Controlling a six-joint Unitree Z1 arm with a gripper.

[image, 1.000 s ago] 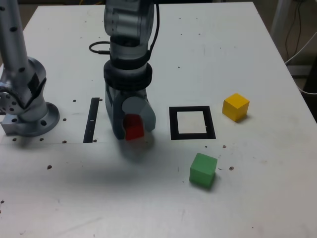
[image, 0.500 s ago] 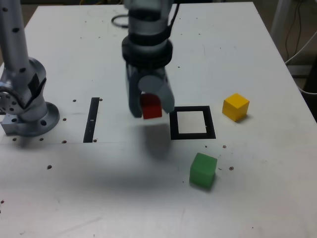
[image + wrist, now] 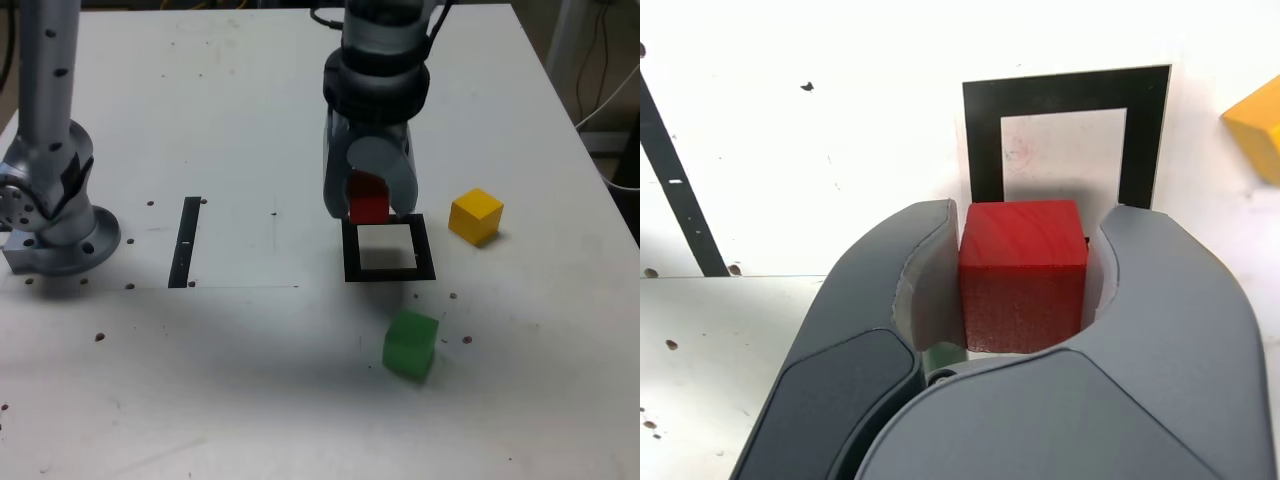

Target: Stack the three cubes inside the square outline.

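My gripper is shut on the red cube, held above the table at the far edge of the square outline. In the wrist view the red cube sits clamped between the two grey fingers, with the square outline just beyond it. The yellow cube rests on the table to the exterior view's right of the outline, and its corner shows in the wrist view. The green cube lies nearer the camera, in front of the outline.
The arm's grey base stands at the exterior view's left. A narrow black strip lies between the base and the outline. The white table has small dark specks; cables hang past its right edge.
The gripper has carried the red cube to the exterior view's right, from beside the black strip up to the square outline's far edge. Green and yellow cubes have not moved.
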